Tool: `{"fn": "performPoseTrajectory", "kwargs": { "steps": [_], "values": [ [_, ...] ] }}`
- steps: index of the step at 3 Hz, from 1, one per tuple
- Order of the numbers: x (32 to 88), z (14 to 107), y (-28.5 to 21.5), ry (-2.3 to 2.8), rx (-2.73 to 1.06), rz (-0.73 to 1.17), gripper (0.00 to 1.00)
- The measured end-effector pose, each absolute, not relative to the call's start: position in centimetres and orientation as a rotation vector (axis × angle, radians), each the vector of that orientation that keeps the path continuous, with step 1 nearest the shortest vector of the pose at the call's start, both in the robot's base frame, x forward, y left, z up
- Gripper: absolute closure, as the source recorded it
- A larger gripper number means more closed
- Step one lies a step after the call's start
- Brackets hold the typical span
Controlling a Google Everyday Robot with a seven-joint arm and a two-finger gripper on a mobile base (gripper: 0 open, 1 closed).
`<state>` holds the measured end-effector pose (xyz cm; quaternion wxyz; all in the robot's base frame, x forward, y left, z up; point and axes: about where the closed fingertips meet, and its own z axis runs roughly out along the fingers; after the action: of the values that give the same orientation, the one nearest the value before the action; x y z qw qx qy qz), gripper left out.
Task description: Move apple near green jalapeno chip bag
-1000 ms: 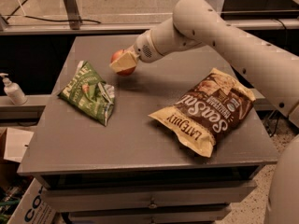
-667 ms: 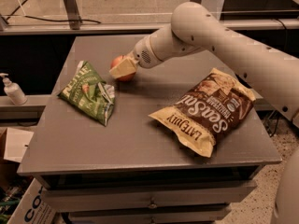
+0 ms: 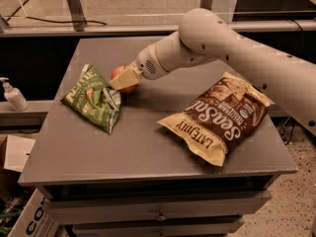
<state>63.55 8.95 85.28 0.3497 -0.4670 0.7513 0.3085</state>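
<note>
Your small round red-orange apple (image 3: pixel 118 72) is clamped in the cream-coloured end effector (image 3: pixel 122 79). It is low over the grey counter (image 3: pixel 148 147), just beside the upper right edge of the crumpled green foil chip bag (image 3: pixel 94 100). You can't tell whether it touches the surface. The larger brown-and-yellow chip bag (image 3: pixel 222 117) lies well apart, further right in the view.

- A robot test lab or workroom: a grey cabinet surface (image 3: pixel 148 147) with drawers (image 3: pixel 158 214), and a metal-framed glass partition (image 3: pixel 74 6) behind.
- A pump bottle (image 3: pixel 14 95) stands on a ledge, with a cardboard box (image 3: pixel 29 221) below.
- The robot's hand (image 3: pixel 123 79) clasps the apple (image 3: pixel 119 71) over the surface's left side.
</note>
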Motion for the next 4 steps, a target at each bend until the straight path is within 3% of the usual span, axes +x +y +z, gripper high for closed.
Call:
{"fn": "performPoseTrajectory", "kwargs": {
  "steps": [1,4],
  "values": [
    [62.87,85.2,9.25,1.961,-1.213,0.813,0.81],
    [62.37,84.99,8.87,1.973,-1.217,0.8,0.12]
  ]
}}
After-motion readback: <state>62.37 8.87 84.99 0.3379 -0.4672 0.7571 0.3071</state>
